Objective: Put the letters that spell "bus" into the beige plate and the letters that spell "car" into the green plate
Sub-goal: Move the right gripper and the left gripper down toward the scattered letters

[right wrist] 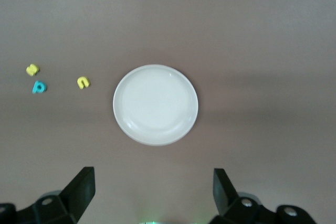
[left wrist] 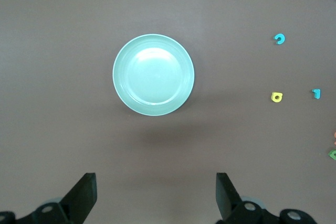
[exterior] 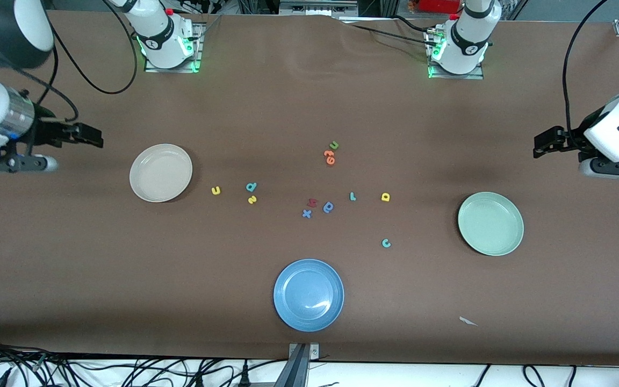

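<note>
bright even overhead light, soft shadows, glare on the blue plate (exterior: pixel 308 295).

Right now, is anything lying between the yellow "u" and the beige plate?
Nothing visible does. The yellow "u" lies on bare table beside the beige plate, toward the left arm's end of it. The teal "b" and yellow "s" lie further that way. The right gripper hangs open above the table's end.
</note>
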Controlling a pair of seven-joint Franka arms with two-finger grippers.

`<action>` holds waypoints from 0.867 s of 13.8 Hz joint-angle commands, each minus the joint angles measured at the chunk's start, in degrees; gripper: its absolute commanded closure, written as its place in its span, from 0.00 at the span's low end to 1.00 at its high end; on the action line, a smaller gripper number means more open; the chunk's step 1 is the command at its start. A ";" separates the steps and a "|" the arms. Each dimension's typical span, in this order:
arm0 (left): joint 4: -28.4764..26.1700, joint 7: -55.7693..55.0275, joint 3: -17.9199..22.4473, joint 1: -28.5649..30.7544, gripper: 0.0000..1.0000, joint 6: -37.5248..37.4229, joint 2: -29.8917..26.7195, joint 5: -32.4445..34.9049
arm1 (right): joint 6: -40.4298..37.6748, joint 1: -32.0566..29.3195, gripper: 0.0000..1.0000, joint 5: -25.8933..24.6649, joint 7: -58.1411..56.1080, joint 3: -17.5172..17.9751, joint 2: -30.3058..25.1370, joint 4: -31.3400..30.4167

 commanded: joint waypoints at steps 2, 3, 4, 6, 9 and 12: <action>-1.54 -2.29 -5.93 0.40 0.00 4.73 3.92 -2.88 | 6.02 3.15 0.01 0.58 5.02 0.20 6.68 0.54; -2.33 -2.57 -6.91 0.31 0.00 6.66 5.15 -4.64 | 7.69 4.29 0.05 0.66 8.79 0.29 7.40 -1.12; -3.99 -2.74 -8.13 0.31 0.00 9.29 6.03 -5.18 | 10.32 6.21 0.05 0.84 11.01 0.29 7.49 -3.31; -10.30 -6.50 -11.03 0.31 0.00 18.50 6.30 -5.45 | 18.12 7.98 0.04 0.93 11.47 1.08 7.49 -8.41; -18.49 -13.09 -15.86 -0.21 0.00 32.92 8.40 -4.75 | 33.40 11.13 0.05 0.93 16.80 1.35 7.58 -18.50; -20.18 -23.62 -16.76 -5.65 0.00 43.05 15.25 -0.20 | 46.18 14.66 0.05 0.84 21.91 1.35 11.08 -23.90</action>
